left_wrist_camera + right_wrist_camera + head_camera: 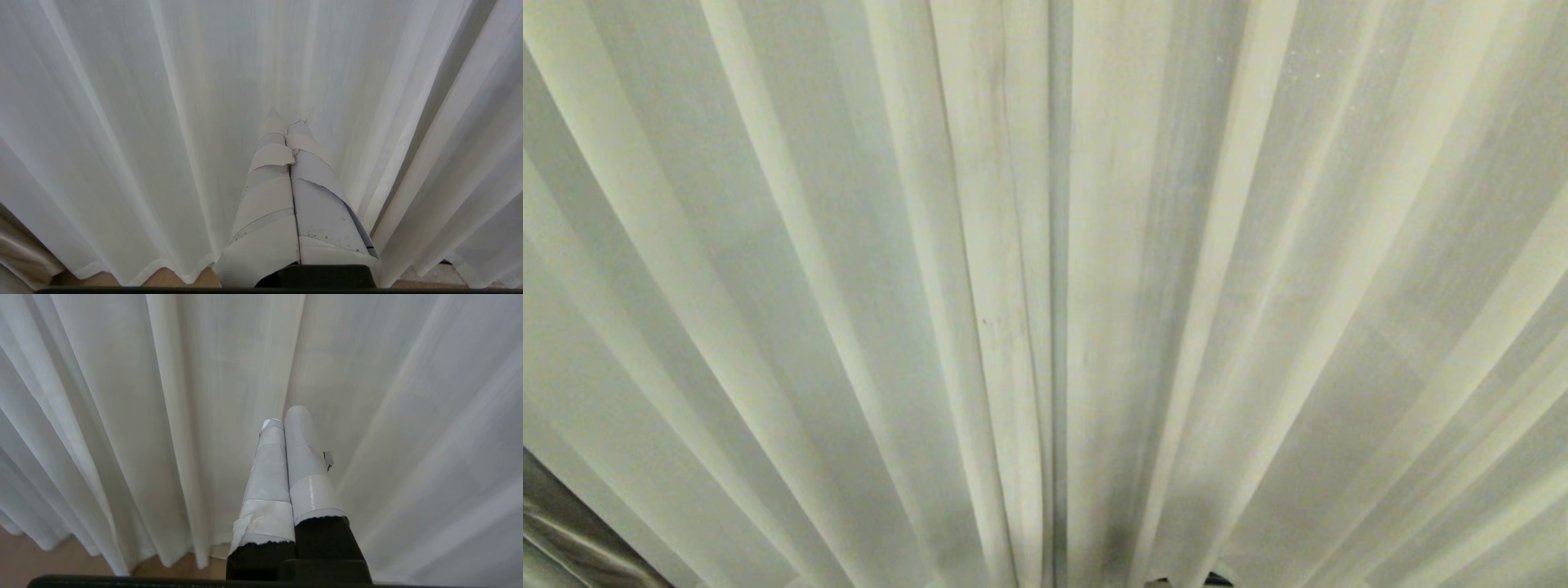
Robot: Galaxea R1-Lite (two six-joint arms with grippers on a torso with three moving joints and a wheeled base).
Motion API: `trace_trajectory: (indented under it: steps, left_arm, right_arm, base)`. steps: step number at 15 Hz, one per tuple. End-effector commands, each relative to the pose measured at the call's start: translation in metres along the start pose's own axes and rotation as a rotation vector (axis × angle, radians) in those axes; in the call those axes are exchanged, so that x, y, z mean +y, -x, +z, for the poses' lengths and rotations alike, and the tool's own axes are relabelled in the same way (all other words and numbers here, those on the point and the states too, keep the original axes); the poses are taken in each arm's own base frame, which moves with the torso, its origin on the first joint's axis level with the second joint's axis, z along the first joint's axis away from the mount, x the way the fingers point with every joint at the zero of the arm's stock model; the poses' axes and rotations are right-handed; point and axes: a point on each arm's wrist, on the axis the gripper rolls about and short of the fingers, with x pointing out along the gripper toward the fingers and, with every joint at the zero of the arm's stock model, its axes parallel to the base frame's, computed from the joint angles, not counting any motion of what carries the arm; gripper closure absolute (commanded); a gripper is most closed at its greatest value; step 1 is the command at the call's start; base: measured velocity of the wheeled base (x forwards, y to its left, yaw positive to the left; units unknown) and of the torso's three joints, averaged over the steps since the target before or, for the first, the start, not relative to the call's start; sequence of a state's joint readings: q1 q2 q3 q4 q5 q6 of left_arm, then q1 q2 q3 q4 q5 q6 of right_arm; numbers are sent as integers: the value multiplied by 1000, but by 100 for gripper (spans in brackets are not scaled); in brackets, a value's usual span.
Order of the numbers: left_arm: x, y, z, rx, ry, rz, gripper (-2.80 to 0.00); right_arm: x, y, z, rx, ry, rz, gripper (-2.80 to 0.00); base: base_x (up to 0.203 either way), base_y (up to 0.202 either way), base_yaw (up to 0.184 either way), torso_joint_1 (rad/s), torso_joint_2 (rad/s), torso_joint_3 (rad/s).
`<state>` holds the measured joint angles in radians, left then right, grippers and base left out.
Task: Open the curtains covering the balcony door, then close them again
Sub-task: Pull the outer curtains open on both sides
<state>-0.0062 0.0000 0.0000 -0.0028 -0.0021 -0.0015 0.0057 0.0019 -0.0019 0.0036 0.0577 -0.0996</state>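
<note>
Cream-white curtains (866, 269) fill the head view, hanging shut in long vertical folds, their two inner edges meeting at a narrow seam near the middle. The balcony door is hidden behind them. Neither arm shows in the head view. In the left wrist view my left gripper (286, 118) is shut, its white-taped fingers pressed together with nothing between them, pointing at the sheer curtains (122, 122). In the right wrist view my right gripper (286, 416) is likewise shut and empty, close in front of the curtains (122, 396).
Wooden floor (24, 555) shows under the curtain hem, and the floor (163, 277) also shows in the left wrist view. A shiny grey-brown fabric (572, 539) sits at the head view's lower left corner.
</note>
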Motion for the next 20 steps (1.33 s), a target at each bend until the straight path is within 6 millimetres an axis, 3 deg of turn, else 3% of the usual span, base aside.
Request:
trace_trajectory:
  steps: [1, 20]
  left_arm:
    - [0, 0, 0, 0, 0, 1, 0]
    - [0, 0, 0, 0, 0, 1, 0]
  right_arm:
    - [0, 0, 0, -1, -1, 1, 0]
    - [0, 0, 0, -1, -1, 1, 0]
  base:
    - [0, 0, 0, 0, 0, 0]
    - [0, 0, 0, 0, 0, 0]
